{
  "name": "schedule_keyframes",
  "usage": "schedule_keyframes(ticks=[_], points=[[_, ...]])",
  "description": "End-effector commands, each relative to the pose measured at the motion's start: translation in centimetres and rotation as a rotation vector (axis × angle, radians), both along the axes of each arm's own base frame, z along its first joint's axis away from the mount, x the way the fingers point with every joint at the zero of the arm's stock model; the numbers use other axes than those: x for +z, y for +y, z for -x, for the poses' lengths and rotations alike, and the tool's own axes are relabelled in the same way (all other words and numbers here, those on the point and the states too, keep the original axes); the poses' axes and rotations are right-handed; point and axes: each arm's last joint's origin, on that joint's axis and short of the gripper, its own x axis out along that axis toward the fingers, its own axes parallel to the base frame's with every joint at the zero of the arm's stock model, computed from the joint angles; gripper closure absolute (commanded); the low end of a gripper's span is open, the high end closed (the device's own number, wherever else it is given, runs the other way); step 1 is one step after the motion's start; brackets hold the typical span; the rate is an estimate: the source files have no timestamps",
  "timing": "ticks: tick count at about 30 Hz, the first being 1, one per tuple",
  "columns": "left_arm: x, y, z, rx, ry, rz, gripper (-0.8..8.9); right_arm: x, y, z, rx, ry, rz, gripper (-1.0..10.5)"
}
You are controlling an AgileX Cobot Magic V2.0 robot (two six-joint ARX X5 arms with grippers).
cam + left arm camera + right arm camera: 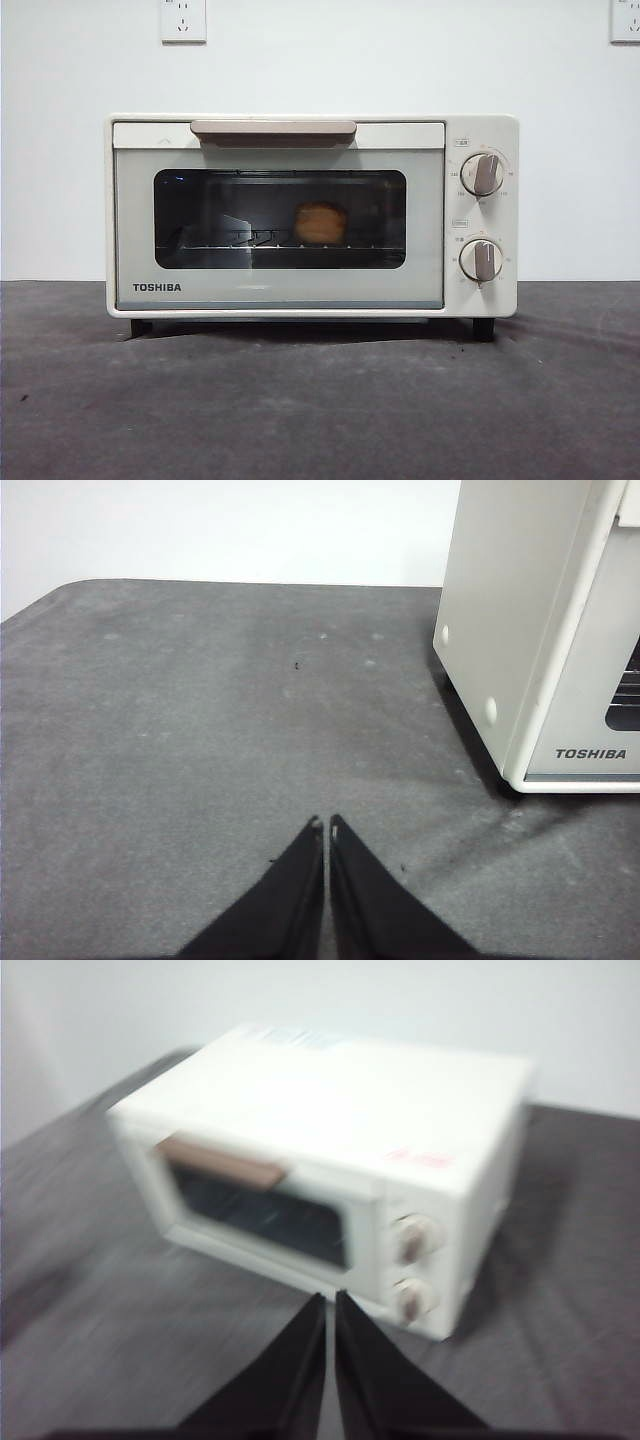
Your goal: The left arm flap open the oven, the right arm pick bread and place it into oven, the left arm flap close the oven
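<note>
The cream-white TOSHIBA oven [310,215] stands on the table with its door closed and its beige bar handle [273,129] at the top. Behind the dark glass, the golden-brown bread [320,223] rests on the wire rack. My left gripper [326,825] is shut and empty, low over the dark table beside the oven's side wall [510,610]. My right gripper [329,1298] is shut and empty too, raised in front of the oven [330,1160], which looks blurred in that view. Neither arm shows in the front view.
Two beige knobs [483,174] sit on the oven's right panel. The dark grey table [320,410] stretches in front of the oven and to its side [200,730]. A white wall with two sockets [183,20] stands behind.
</note>
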Motion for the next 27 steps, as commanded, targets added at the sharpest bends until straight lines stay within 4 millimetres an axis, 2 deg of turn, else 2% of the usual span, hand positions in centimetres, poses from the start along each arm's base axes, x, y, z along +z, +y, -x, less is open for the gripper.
schedule_keyframes(ticks=[1, 3, 8, 14, 21, 27], points=[[-0.7, 0.0, -0.1, 0.005, 0.024, -0.013, 7.93, -2.2, -0.6, -0.8, -0.125, -0.023, -0.008, 9.3], [-0.7, 0.0, -0.1, 0.005, 0.024, -0.013, 7.93, -4.2, -1.2, -1.2, -0.214, -0.038, -0.013, 9.3], [-0.7, 0.0, -0.1, 0.005, 0.024, -0.013, 7.93, -10.7, -2.6, -1.9, -0.408, -0.075, 0.011, 9.3], [-0.7, 0.0, -0.1, 0.005, 0.024, -0.013, 7.93, -16.4, -3.4, -2.7, -0.509, -0.078, 0.014, 9.3], [-0.7, 0.0, -0.1, 0.005, 0.024, -0.013, 7.93, -20.2, -3.6, -3.7, -0.529, -0.128, 0.060, 9.3], [-0.7, 0.0, -0.1, 0.005, 0.024, -0.013, 7.93, -20.5, -3.5, -3.7, -0.480, -0.130, 0.122, 9.3]])
